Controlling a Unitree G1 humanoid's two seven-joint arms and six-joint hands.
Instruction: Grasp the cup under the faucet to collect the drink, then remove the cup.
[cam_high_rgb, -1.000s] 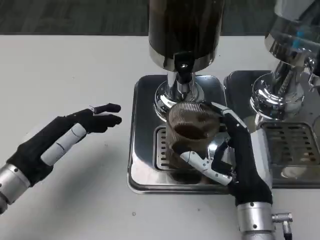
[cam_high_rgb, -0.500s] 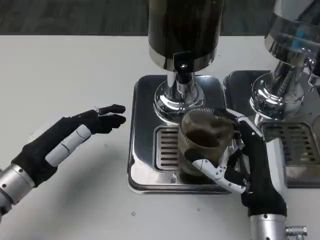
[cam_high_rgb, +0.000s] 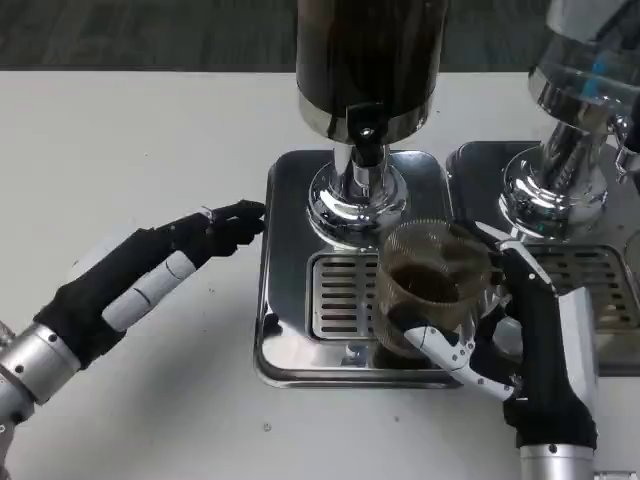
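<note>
A clear ribbed cup with dark drink in it is gripped by my right hand, whose fingers wrap its front and right side. The cup hangs over the right end of the drip grate, to the right of and nearer than the black faucet of the dark drink dispenser. My left hand hovers over the white table left of the steel tray, fingers stretched out and empty, tips close to the tray's left edge.
A second chrome dispenser stands on its own steel tray at the right, close beside my right hand. The chrome base of the dark dispenser rises just behind the cup. White table spreads to the left.
My right hand has carried the cup rightward and toward me, out from under the faucet. My left hand has slid right, closer to the tray's edge.
</note>
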